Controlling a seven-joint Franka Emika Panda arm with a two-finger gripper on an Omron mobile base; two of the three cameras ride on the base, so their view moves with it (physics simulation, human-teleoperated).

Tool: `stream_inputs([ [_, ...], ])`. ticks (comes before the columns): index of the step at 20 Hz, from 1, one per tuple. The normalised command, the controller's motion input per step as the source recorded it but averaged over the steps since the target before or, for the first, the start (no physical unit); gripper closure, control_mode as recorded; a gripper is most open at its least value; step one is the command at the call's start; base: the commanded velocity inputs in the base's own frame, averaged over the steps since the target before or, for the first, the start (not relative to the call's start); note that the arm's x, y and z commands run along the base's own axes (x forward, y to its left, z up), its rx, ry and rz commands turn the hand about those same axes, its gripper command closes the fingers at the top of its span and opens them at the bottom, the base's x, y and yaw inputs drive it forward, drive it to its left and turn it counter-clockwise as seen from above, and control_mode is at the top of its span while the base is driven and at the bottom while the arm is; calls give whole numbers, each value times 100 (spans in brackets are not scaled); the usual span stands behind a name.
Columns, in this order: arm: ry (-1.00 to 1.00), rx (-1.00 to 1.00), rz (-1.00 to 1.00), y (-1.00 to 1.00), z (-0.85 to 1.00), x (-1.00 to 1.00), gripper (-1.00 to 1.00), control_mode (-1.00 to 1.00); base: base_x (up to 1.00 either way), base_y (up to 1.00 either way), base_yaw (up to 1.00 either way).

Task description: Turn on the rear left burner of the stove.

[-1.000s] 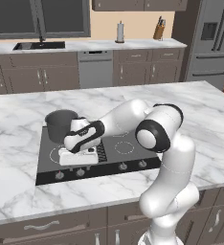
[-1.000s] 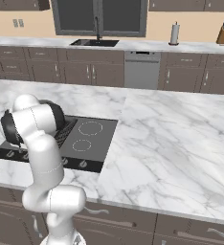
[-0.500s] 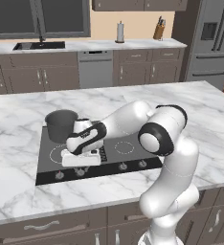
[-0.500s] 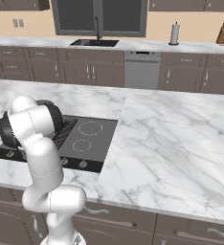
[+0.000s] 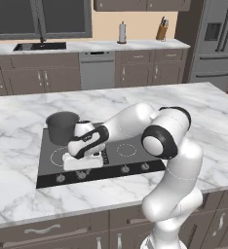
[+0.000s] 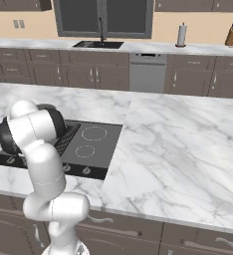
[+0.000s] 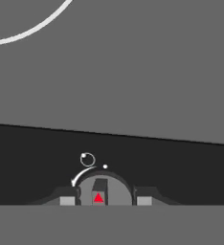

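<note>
Stove (image 5: 130, 154) dark glass; gripper (image 7: 102, 195) straddling knob (image 7: 103, 187).

A home kitchen was shown: a marble island (image 5: 18, 121) with a stove (image 5: 130, 160), a sink (image 5: 40, 46), and a refrigerator (image 5: 218, 44).

White arm (image 5: 135, 121) low over the stove (image 5: 52, 165) (grey saucepan (image 5: 62, 126) at rear left).

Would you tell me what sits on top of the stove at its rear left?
A grey saucepan stands on the stove at its rear left corner, covering the rear left burner beneath it, so that marking is hidden. In front, a white ring shows partly beside the arm.
</note>
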Motion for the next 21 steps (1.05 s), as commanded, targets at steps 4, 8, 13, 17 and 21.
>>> stream_inputs([
  [4,-9,-7,64,1,-44,-22,100,-100,0,0,0],
  [8,-11,-1,79,1,-50,0,100,-100,0,0,0],
  [13,-14,3,86,-1,-46,0,100,-100,0,0,0],
  [17,-7,8,80,-4,-36,0,100,-100,0,0,0],
  [21,-4,10,79,-8,-36,0,100,-100,0,0,0],
])
